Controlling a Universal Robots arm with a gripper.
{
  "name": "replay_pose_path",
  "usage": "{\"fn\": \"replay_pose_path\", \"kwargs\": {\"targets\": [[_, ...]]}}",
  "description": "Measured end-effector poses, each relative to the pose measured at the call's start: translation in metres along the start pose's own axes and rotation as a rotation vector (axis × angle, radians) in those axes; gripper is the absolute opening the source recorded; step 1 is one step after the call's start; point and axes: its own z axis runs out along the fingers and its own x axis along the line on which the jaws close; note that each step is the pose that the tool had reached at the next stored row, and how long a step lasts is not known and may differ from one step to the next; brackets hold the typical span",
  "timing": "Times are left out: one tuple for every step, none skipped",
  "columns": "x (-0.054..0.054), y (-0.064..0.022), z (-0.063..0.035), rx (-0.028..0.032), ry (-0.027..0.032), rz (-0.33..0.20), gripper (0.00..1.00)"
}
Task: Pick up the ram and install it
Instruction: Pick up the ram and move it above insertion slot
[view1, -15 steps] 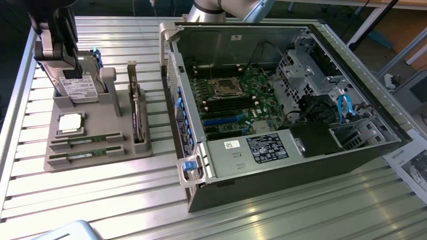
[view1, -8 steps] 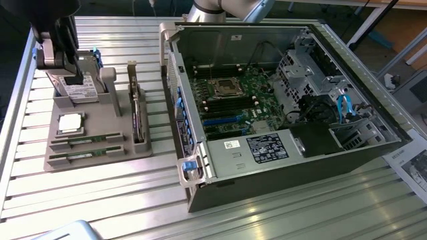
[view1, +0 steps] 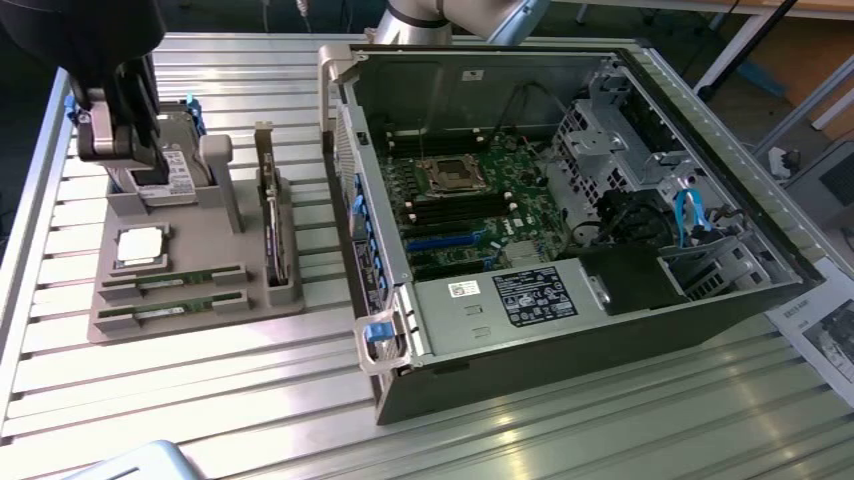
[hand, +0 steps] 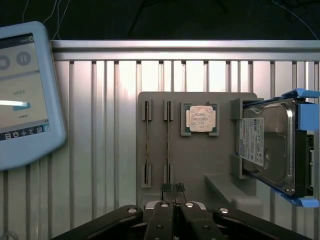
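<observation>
Two ram sticks lie side by side in slots of the grey holder (view1: 200, 325), near its front edge. One ram (view1: 174, 281) lies behind the other (view1: 171, 313). In the wrist view they show edge-on as thin strips, ram (hand: 168, 137) and its twin (hand: 147, 137). My gripper (hand: 173, 188) hovers above the holder, fingertips pressed together with nothing between them, just past the end of the nearer strip. In the exterior view the black gripper (view1: 123, 130) hangs high over the holder's far end, above the hard drive (view1: 174, 165).
The holder also carries a silver processor chip (hand: 201, 119), a hard drive (hand: 267, 145) with blue rails and an upright expansion card (view1: 274, 230). An open computer case (view1: 400, 300) with its motherboard (view1: 467, 205) lies to the exterior view's right. A tablet (hand: 25, 90) rests beside the holder.
</observation>
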Motion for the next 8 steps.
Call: {"fn": "replay_pose_path", "kwargs": {"targets": [[0.0005,0.0001,0.0014,0.0000,0.0000,0.000,0.10],[0.0011,0.0001,0.0028,0.0000,0.0001,0.000,0.10],[0.0015,0.0002,0.0038,-0.0001,0.0002,0.000,0.10],[0.0019,0.0002,0.0050,-0.0001,0.0001,-0.001,0.10],[0.0023,0.0003,0.0060,-0.0001,0.0002,-0.001,0.10],[0.0027,0.0003,0.0072,0.0000,0.0000,-0.001,0.10],[0.0031,0.0004,0.0082,0.0000,0.0001,-0.001,0.10],[0.0034,0.0004,0.0092,0.0000,0.0001,-0.001,0.10]]}}
